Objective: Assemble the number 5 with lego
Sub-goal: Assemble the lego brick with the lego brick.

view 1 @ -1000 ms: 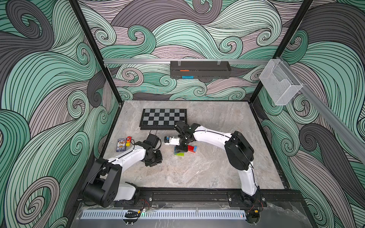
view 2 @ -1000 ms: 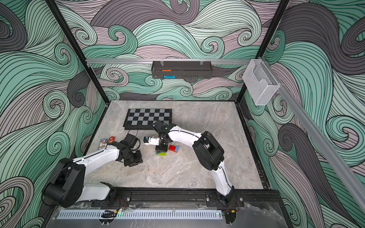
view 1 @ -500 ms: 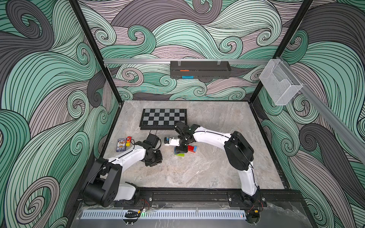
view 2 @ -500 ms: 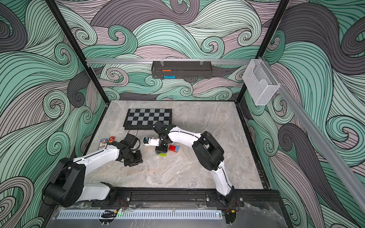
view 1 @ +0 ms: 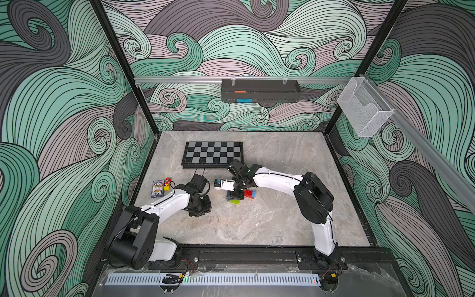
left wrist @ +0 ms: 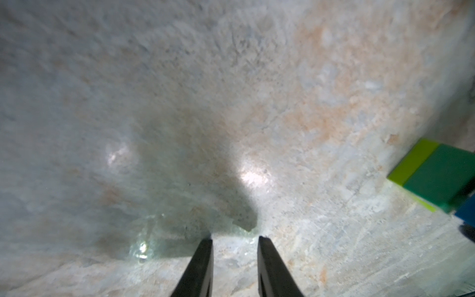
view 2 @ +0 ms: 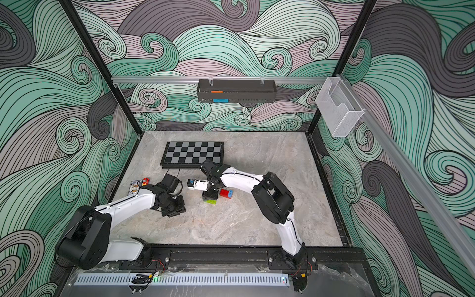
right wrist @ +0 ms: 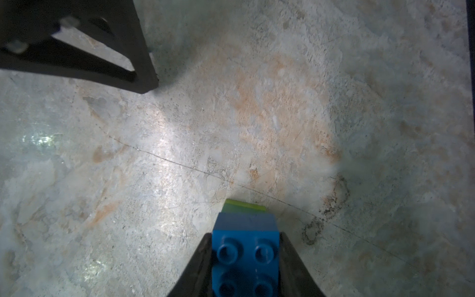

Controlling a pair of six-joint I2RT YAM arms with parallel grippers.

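In the lower left-centre of a top view, I am hovering the left claw (view 1: 201,208) low over the bare table (view 1: 257,226). Its wrist view is showing the black tips narrowly apart with nothing between them. I judge it is idling there to stay clear of the build while remaining close enough to steady it.

Just beyond, near mid-frame, the right claw (view 1: 237,196) is clamping the dark-blue brick (right wrist: 245,257) by its two sides, studs facing the wrist camera. That brick is sitting on the dark-green brick (left wrist: 442,174), which is sitting on the lime-green brick (left wrist: 413,160). This is the half-built number 5 (view 1: 233,199), and the side grip is probably serving to press it together or carry it.

Immediately right of it in the frame, the red brick (view 1: 247,193) and light-blue brick (view 1: 254,194) are lying touching, waiting to be added; I cannot tell whether they are joined.

Farther up the frame, the checkered board (view 1: 212,155) is lying flat, unused.
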